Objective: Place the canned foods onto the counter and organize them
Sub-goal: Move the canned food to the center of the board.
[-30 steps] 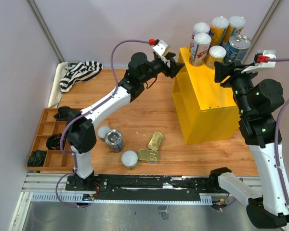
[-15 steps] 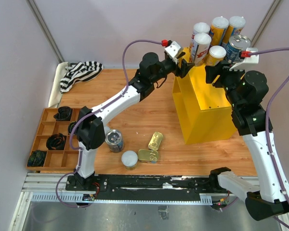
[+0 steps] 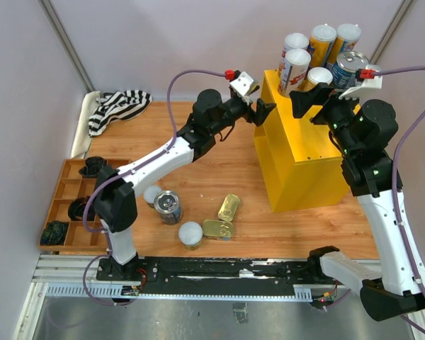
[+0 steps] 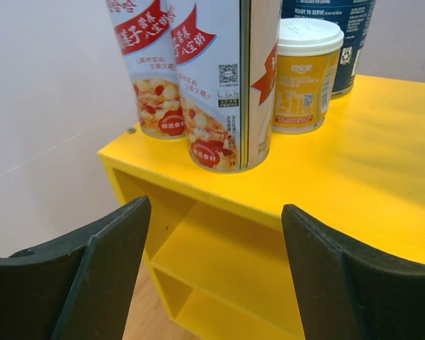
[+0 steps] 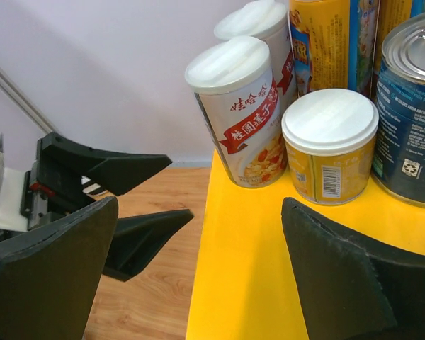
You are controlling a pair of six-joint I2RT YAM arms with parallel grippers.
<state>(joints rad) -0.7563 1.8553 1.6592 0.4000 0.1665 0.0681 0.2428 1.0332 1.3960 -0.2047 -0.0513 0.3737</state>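
Hovering with left gripper (image 4: 214, 209) and right gripper (image 5: 198, 205) agape and empty near the red-white tube (image 3: 295, 71), upright at the far-left corner of the counter (image 3: 304, 152), likely packed tight to spare room for the blue can (image 3: 168, 207) on the table (image 3: 198, 163).

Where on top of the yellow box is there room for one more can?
The near half of the counter top is bare, from the short yellow can to the front edge. The far end is crowded: red-white tubes, orange tubes and the blue can stand packed together.
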